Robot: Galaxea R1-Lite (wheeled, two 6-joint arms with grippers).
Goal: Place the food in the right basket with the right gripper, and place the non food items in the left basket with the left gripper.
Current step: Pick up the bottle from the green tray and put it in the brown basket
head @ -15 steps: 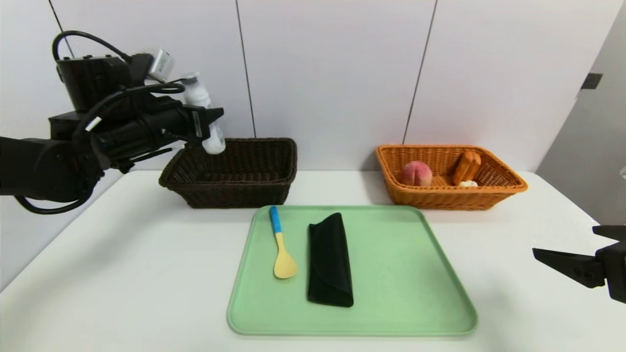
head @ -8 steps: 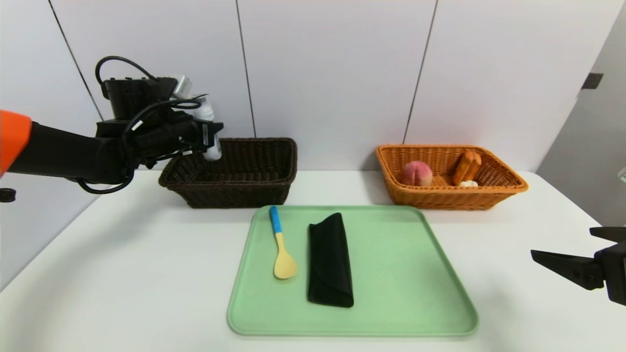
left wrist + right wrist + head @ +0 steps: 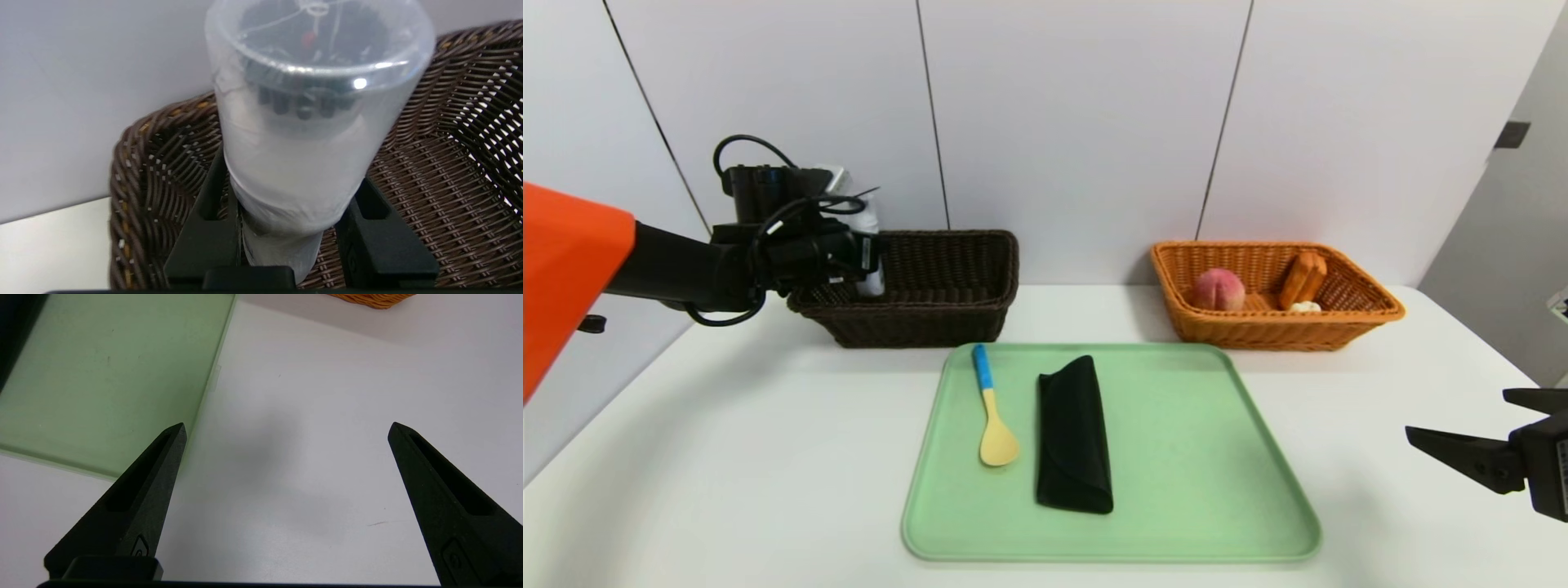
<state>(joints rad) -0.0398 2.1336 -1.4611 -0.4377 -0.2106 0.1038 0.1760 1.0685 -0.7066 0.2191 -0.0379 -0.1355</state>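
"White plastic, wrapped in something clear: what is that on the left?"

"A bottle [image 3: 302, 155]. The left gripper [image 3: 870, 253] is pinching it between its two fingers, at the left end of the dark brown wicker basket [image 3: 915, 308]."

"Is it standing straight?"

"Close to upright, with its lower end down inside the basket and its top sticking up above the rim. Whether it touches the bottom, I cannot tell."

"And the right gripper [image 3: 1462, 425]?"

"Spread wide, with nothing between its fingers. It hangs over the white table [image 3: 1339, 457], off to the right of the green tray [image 3: 1192, 457]."

"What lies on the tray?"

"Two things, side by side. There is a spoon [image 3: 999, 441] with a blue handle and a pale yellow bowl, the handle pointing toward the brown basket. Just to its right is a black folded case [image 3: 1074, 441], lying lengthwise, apart from the spoon."

"Where is the food?"

"In the orange-brown wicker basket [image 3: 1274, 331], behind the tray on the right. A pink peach [image 3: 1218, 290] sits in its left part. Farther right, a long orange-brown piece [image 3: 1303, 279] leans, and a small white piece [image 3: 1305, 307] lies just in front of it."
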